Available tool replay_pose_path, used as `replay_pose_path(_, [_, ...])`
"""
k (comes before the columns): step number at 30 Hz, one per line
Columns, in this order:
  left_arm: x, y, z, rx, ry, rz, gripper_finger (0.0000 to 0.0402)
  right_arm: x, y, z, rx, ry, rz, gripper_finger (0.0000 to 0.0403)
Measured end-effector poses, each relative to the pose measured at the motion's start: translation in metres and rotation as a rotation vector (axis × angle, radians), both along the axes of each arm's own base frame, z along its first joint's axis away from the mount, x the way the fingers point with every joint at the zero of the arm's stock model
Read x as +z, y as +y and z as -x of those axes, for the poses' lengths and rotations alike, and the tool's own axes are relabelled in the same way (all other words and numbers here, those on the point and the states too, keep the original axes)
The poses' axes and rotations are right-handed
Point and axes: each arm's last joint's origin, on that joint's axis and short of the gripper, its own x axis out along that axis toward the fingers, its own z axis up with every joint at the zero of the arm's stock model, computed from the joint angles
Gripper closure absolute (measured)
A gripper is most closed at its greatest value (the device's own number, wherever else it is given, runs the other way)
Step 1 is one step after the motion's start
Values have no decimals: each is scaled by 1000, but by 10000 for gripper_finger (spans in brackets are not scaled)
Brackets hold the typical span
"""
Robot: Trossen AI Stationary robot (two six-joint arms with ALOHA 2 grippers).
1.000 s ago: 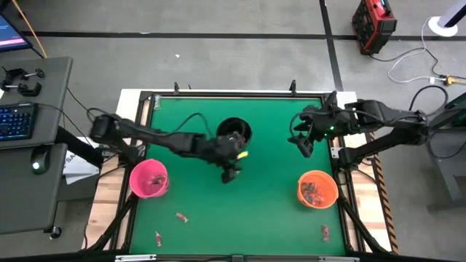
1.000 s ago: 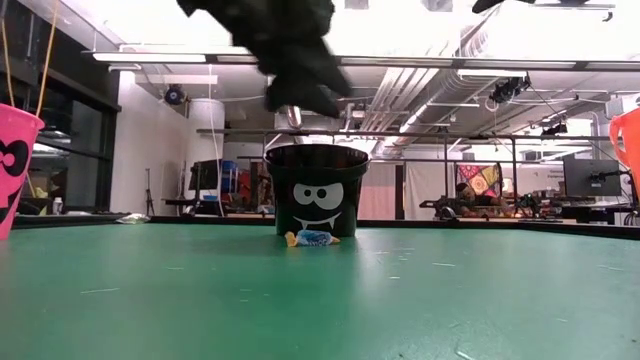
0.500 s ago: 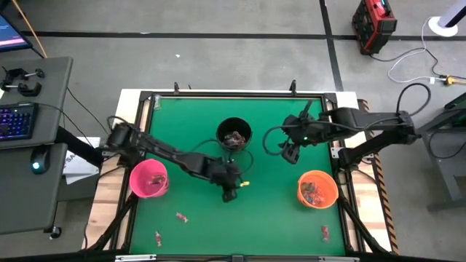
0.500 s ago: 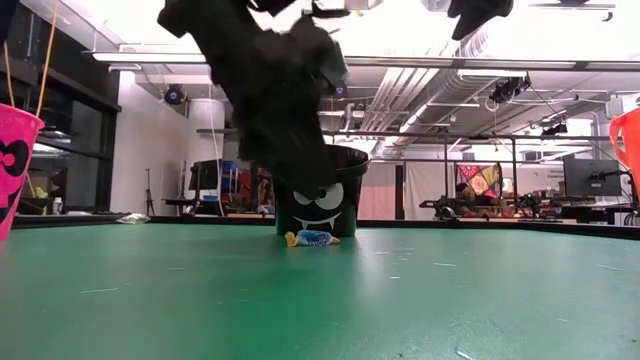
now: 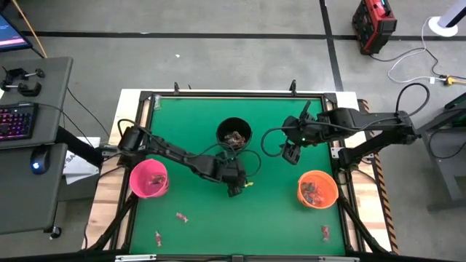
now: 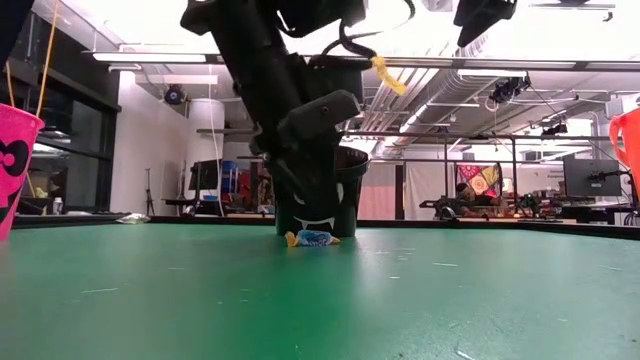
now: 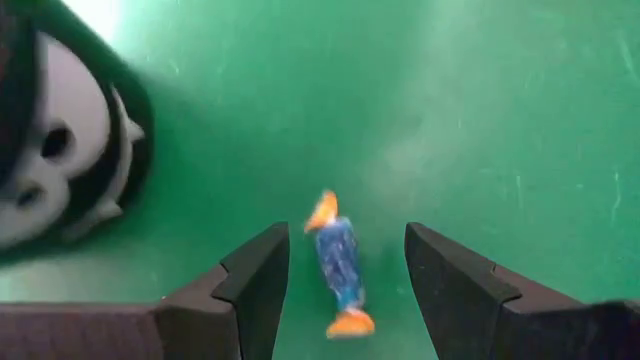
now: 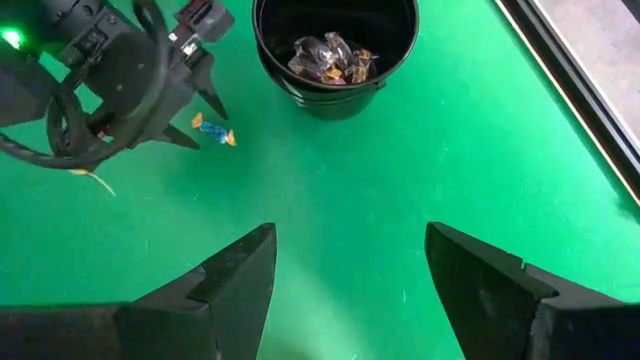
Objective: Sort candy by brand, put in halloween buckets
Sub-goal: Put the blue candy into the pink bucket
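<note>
The left gripper [image 7: 345, 285] hangs open over a small blue sweet with orange twisted ends [image 7: 338, 265] on the green table [image 5: 277, 218], at about five o'clock from the round black plastic bucket [image 5: 234, 134] (probably just clear of it). Next it should drop and pinch. The right gripper [image 8: 350, 275] waits open.

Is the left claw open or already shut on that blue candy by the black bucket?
Open. The left claw straddles the blue candy lying on the mat, with gaps showing either side.

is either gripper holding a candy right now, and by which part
Nothing is held. The left gripper stands open around the blue candy on the table, not touching it; the right gripper is open and empty.
</note>
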Motion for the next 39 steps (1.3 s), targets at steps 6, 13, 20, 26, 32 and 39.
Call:
replay_pose_path(6, [-22, 11, -6, 24, 63, 151, 213, 0, 0, 0, 6, 2, 4, 153])
replay_pose_path(13, [-25, 17, -6, 15, 100, 208, 263, 0, 0, 0, 6, 2, 4, 153])
replay_pose_path(20, [22, 13, 15, -82, 117, 221, 376, 0, 0, 0, 4, 1, 9, 153])
replay_pose_path(26, [92, 13, 42, -155, -33, 143, 386, 0, 0, 0, 3, -5, 9, 153])
replay_pose_path(32, [143, 16, 65, -182, -211, 29, 386, 0, 0, 0, 3, -5, 9, 153])
replay_pose_path(39, [161, 23, 80, -141, -254, -1, 386, 0, 0, 0, 3, -5, 8, 153])
